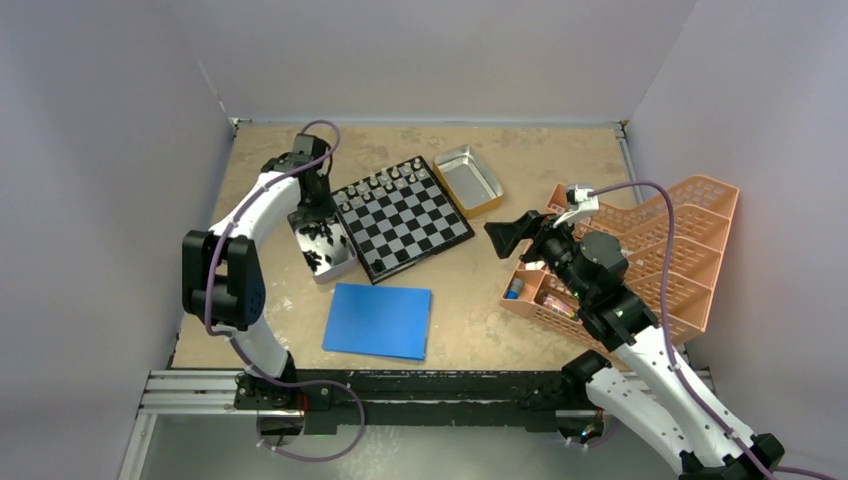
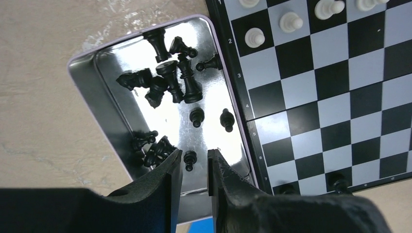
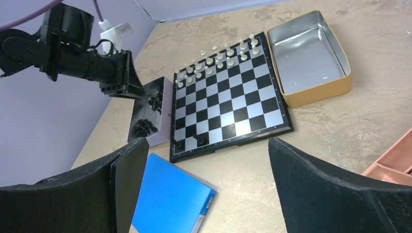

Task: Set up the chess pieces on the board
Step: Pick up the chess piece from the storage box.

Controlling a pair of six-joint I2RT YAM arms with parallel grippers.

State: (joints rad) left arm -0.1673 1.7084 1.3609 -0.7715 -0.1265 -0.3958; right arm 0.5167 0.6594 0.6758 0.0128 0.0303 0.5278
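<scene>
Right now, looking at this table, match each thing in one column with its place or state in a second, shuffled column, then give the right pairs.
Column one:
1 white chess pieces
2 left gripper
3 blue sheet
4 right gripper

Column two:
A lying flat by the board's near corner
B over the metal tray of black chess pieces
C wide open, near the orange basket
D standing on the board's far rows

Pairs: 1-D, 2-B, 3-A, 4-C.
</scene>
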